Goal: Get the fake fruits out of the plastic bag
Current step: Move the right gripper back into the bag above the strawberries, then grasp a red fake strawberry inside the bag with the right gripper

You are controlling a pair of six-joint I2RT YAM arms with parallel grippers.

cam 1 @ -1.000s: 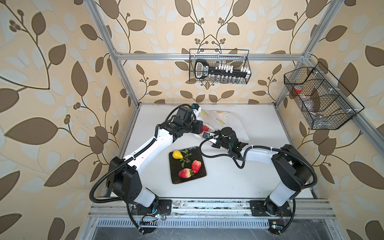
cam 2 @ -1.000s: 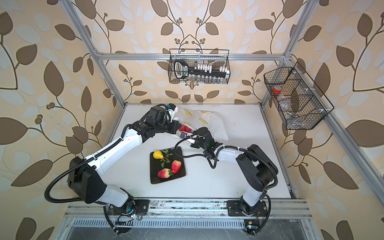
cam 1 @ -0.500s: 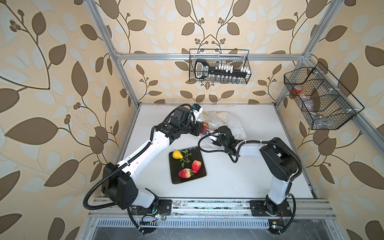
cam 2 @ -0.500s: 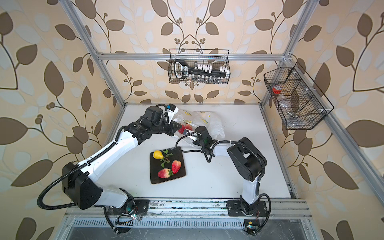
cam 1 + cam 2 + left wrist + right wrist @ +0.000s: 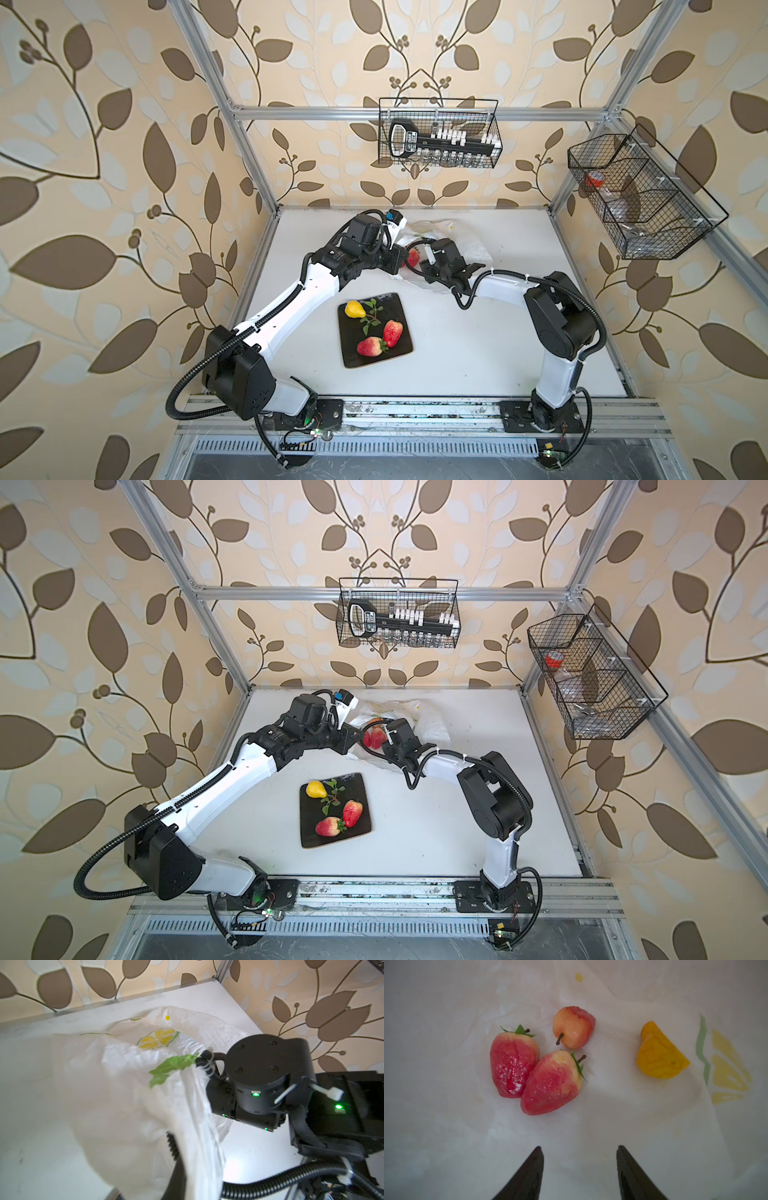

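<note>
Fake fruits (image 5: 550, 1082) lie in the plastic bag (image 5: 446, 1126) before the spread right hand (image 5: 579, 1147); left hand (image 5: 395, 258) unclear.

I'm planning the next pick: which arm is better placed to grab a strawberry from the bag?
Right. The right gripper, fingers apart, faces two strawberries inside the plastic bag. The left gripper sits at the bag's edge, seemingly holding it open.

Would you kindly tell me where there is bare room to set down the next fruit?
The black tray is bare on its left side, between the pear and the nearer strawberry. The white table is open between tray and right arm. It is crowded at the plastic bag, where both arms meet.
</note>
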